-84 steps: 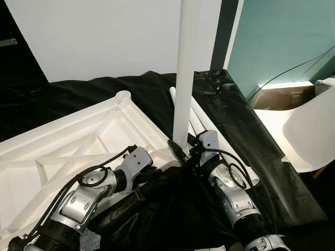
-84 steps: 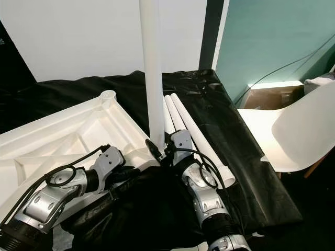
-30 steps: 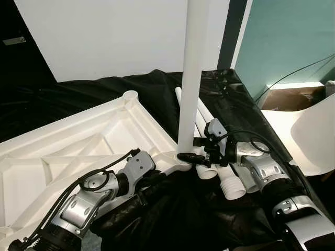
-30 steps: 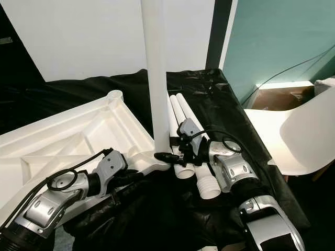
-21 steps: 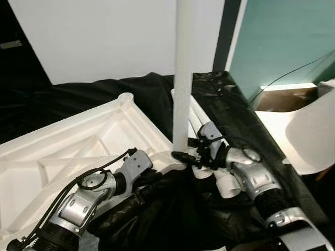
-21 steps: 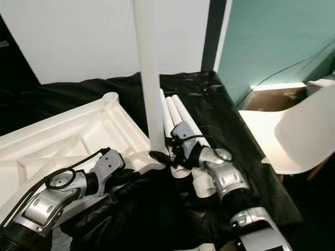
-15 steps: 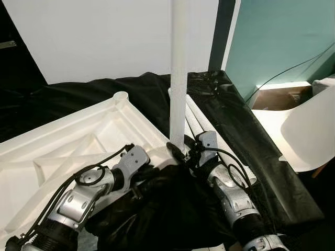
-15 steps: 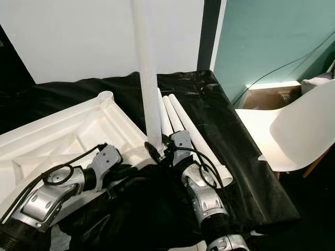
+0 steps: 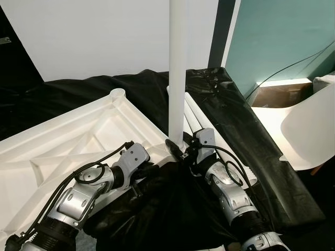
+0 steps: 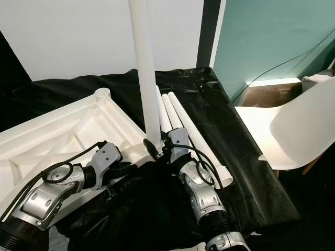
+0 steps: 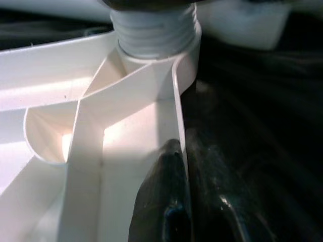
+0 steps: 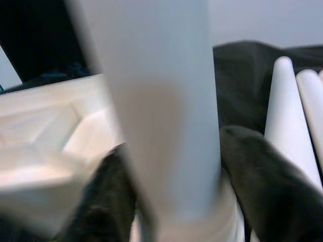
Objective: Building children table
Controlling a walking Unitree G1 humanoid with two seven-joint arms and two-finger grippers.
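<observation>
Tabletop (image 9: pixel 68 141) lies upside down on black sheet (image 9: pixel 251 141), w/ one white leg (image 9: pixel 178 68) upright in its near corner socket. Right gripper (image 12: pixel 171 201) clamps leg's base; left gripper (image 11: pixel 174 201) pinches tabletop's rim by that corner. Spare legs (image 10: pixel 178 117) lie just beside.

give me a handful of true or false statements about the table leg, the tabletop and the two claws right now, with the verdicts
1. One white table leg stands upright in a corner socket of the upturned tabletop. True.
2. The right claw has its fingers on either side of the base of that leg. True.
3. The left claw holds a loose leg in the air. False: it pinches the tabletop's edge wall near the threaded socket.
4. The spare legs lie on the black cloth beside the standing leg. True.
5. The white chair sits on top of the tabletop. False: it stands off to the robot's right.
</observation>
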